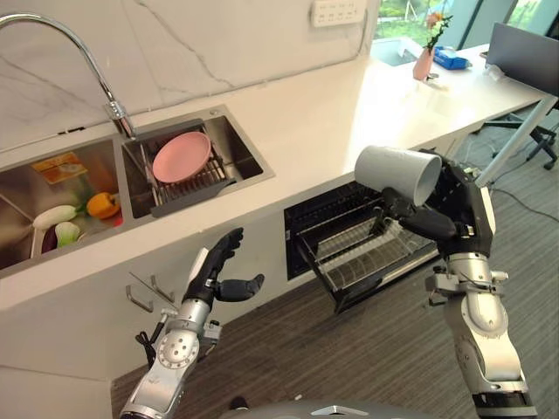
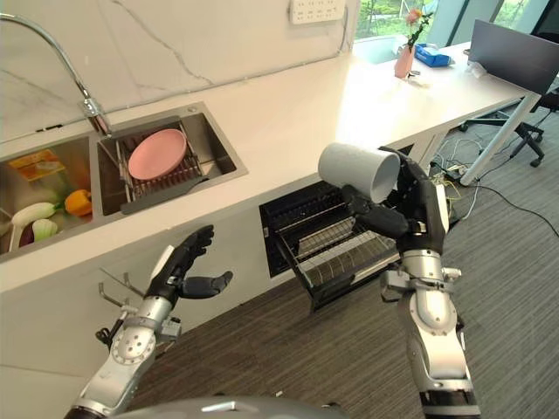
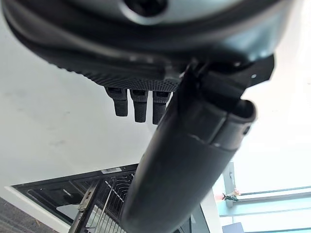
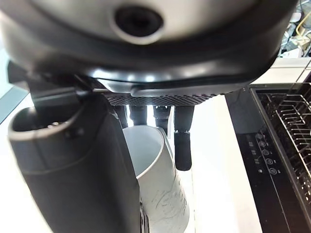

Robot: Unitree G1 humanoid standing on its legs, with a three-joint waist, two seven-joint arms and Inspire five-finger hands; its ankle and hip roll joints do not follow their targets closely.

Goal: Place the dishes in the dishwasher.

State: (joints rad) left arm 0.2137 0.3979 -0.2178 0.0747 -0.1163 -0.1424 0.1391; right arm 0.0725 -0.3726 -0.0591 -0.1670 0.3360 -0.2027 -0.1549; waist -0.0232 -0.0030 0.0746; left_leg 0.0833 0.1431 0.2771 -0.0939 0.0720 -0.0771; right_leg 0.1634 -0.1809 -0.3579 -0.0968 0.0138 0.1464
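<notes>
Grey ceramic describes the mug (image 1: 397, 173) held in the right hand (image 1: 454, 214), whose fingers and thumb are curled round it; the mug lies tipped on its side with its open mouth facing the hand, above the pulled-out dishwasher rack (image 1: 371, 257). The rack, a wire basket, projects from the open dishwasher (image 2: 293, 214) set under the white countertop (image 1: 306, 131). In the right wrist view the mug (image 4: 158, 189) shows between thumb and fingers (image 4: 182, 141), its pale interior visible. The left hand (image 1: 218, 271) hangs in front of the cabinet face below the sink, fingers spread and relaxed, holding nothing. A pink plate (image 1: 182, 157) stands tilted on a dark drying rack (image 1: 188, 188) in the right basin of the steel sink (image 1: 244, 144), below the curved faucet (image 1: 87, 52). The left basin holds vegetables (image 1: 74, 218). A pink vase (image 1: 424, 63) stands far along the counter.
</notes>
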